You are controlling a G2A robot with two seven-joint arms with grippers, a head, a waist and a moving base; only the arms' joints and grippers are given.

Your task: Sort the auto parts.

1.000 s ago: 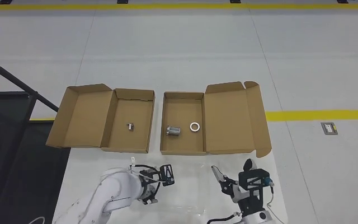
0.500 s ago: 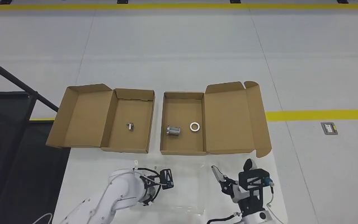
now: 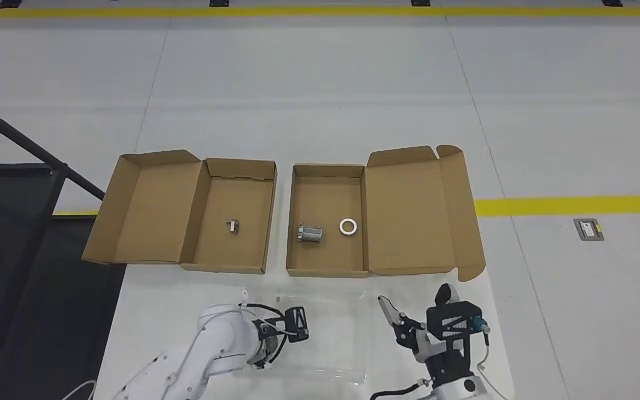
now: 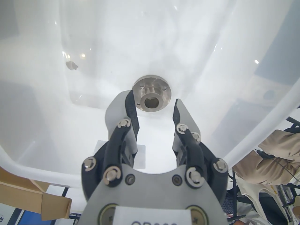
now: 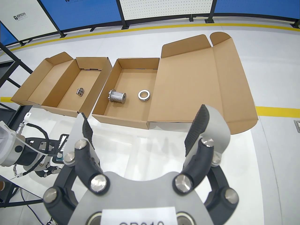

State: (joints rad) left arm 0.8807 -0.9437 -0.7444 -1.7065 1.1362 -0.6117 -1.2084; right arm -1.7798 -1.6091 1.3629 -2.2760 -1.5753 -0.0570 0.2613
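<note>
My left gripper [image 4: 152, 112] is open inside a clear plastic bin [image 4: 98, 36]. A silver toothed hub with a flange [image 4: 151, 93] stands on the bin floor just past its fingertips, between them and untouched. In the top view the left gripper [image 3: 297, 322] is at the table's near side. The right gripper [image 5: 145, 127] is open and holds nothing, hovering over the near right of the table [image 3: 415, 303]. The left cardboard box [image 3: 262, 205] holds a small metal bracket [image 3: 232, 225]. The right cardboard box [image 3: 327, 262] holds a silver pulley [image 3: 311, 234] and a metal ring [image 3: 349, 227].
Both boxes lie with their lids [image 3: 415, 210] folded flat outward at the table's far side. The clear bin [image 3: 325, 345] sits between the two arms near the front edge. A small dark fleck [image 4: 71, 65] lies in the bin.
The left arm has brought its gripper down into the clear bin. The right arm has kept still.
</note>
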